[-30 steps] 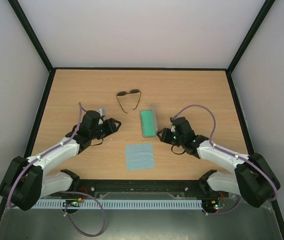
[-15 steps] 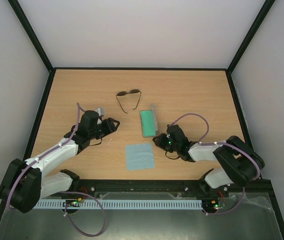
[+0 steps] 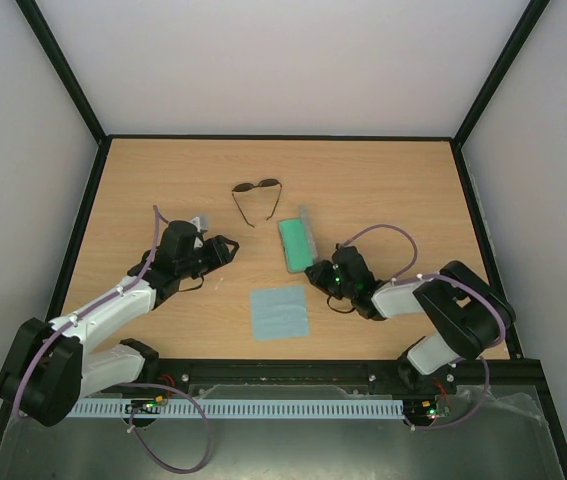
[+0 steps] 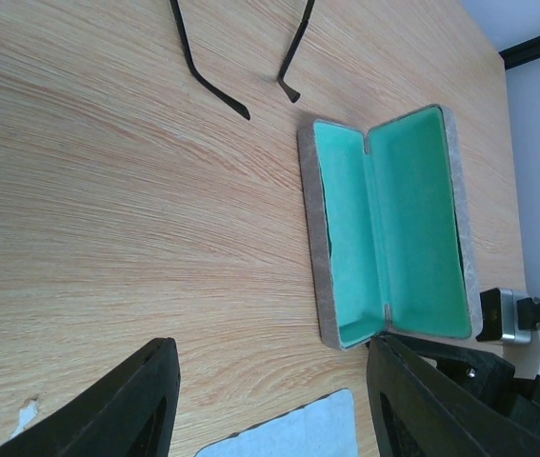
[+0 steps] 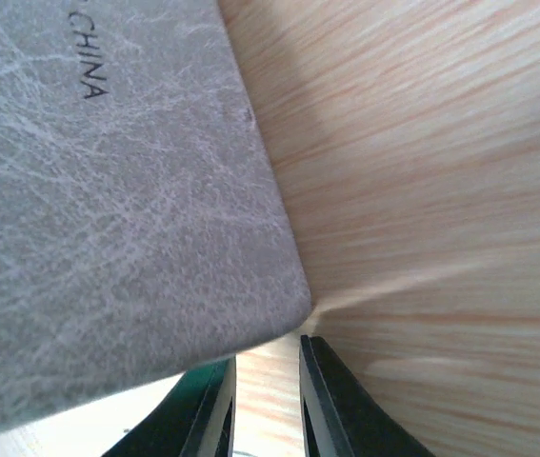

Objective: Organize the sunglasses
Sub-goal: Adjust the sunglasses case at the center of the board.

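Risks shoving the open case [image 3: 297, 245] askew with the right fingers [image 5: 268, 395], nearly closed and empty at its corner, toward the sunglasses [image 3: 256, 198] lying unfolded just beyond; left fingers [image 4: 270, 400] spread, empty.

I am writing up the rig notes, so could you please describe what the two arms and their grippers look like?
Both arms have white link shells with black joint housings and black bases. A lilac cable loops along each arm to its wrist. The left gripper and right gripper are black; the left fingers are broad, matte black and blunt. Small green lights glow on the right wrist.
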Robot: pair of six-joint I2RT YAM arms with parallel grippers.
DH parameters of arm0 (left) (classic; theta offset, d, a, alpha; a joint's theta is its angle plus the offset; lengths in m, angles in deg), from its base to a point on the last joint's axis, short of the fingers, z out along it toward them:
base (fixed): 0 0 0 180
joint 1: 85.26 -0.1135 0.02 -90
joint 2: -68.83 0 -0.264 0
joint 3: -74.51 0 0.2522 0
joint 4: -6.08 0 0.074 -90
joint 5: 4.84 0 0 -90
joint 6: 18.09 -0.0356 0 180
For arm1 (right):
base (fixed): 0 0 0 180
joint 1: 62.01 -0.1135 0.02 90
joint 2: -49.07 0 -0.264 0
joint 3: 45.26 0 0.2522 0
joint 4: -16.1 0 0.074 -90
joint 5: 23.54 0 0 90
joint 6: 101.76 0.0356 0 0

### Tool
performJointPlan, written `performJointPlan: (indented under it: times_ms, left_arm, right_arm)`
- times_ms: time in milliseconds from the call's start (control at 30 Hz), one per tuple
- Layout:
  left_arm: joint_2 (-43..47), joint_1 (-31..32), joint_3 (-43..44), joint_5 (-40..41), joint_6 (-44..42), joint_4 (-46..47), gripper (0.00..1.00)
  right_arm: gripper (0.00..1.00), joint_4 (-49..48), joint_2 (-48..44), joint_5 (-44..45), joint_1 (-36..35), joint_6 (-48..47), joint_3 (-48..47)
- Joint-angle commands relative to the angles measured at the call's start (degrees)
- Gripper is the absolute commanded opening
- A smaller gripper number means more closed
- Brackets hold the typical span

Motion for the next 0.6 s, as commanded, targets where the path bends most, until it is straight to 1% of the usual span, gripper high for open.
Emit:
performJointPlan:
  times_ms: [0, 333, 567]
  left_arm:
    - [1.2, -0.4, -0.2, 0.6, -0.7, -0.8, 0.56]
    - [1.6, -0.4, 0.1, 0.6, -0.7, -1.4, 0.56]
    - [2.7, -0.4, 0.1, 1.0, -0.9, -2.6, 0.57]
  right_arm:
    - [0.2, 1.6, 0.5, 3.4, 2.7, -1.8, -1.5]
    - [0.19, 8.3, 0.4, 4.7, 8.5, -7.5, -6.5]
    - [0.2, 10.8, 3.4, 4.5, 11.1, -10.4, -11.4]
